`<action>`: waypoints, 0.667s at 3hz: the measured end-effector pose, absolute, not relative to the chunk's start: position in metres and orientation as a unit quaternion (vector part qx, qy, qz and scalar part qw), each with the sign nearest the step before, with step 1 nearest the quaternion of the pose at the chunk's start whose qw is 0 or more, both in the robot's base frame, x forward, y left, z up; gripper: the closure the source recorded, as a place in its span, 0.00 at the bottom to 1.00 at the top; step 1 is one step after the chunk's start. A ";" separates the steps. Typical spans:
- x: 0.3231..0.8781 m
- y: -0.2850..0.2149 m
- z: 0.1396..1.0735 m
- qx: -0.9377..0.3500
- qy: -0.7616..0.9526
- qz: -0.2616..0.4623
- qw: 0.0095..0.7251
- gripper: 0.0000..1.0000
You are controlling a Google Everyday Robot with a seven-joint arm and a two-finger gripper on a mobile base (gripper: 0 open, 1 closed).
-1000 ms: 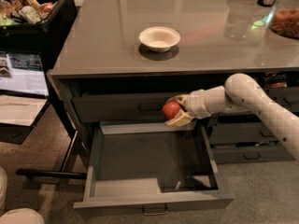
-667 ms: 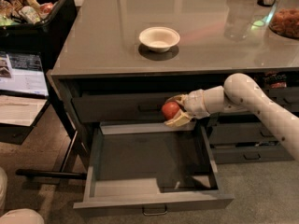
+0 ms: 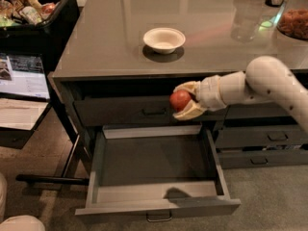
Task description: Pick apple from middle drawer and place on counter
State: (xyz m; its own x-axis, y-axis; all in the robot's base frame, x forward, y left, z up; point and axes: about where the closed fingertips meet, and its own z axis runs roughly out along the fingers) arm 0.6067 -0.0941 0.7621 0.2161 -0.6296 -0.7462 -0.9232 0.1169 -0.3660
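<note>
My gripper (image 3: 184, 101) is shut on the small red apple (image 3: 180, 100), one yellowish finger above it and one below. It holds the apple in the air above the open middle drawer (image 3: 159, 177), in front of the shut top drawer (image 3: 125, 110) and just under the counter's edge. The drawer's deep box is pulled out and bare inside. The glossy grey counter (image 3: 110, 37) spreads behind and above. My white arm reaches in from the right.
A cream-white bowl (image 3: 164, 39) sits on the counter above the gripper. A clear container (image 3: 246, 13) and a dish of reddish food (image 3: 293, 23) stand at the right back. A black bin (image 3: 33, 13) of items and papers stand left. Narrower drawers (image 3: 264, 138) are at the right.
The gripper with the apple has risen slightly; otherwise nothing has visibly changed.
</note>
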 end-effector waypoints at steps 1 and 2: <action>0.619 -0.081 0.831 -0.651 0.588 0.131 0.461 1.00; 0.650 -0.072 0.883 -0.643 0.587 0.115 0.478 1.00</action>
State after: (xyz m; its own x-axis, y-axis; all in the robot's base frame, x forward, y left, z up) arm 0.6504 -0.0717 0.8834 0.2846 -0.6451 -0.7092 -0.8652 0.1458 -0.4798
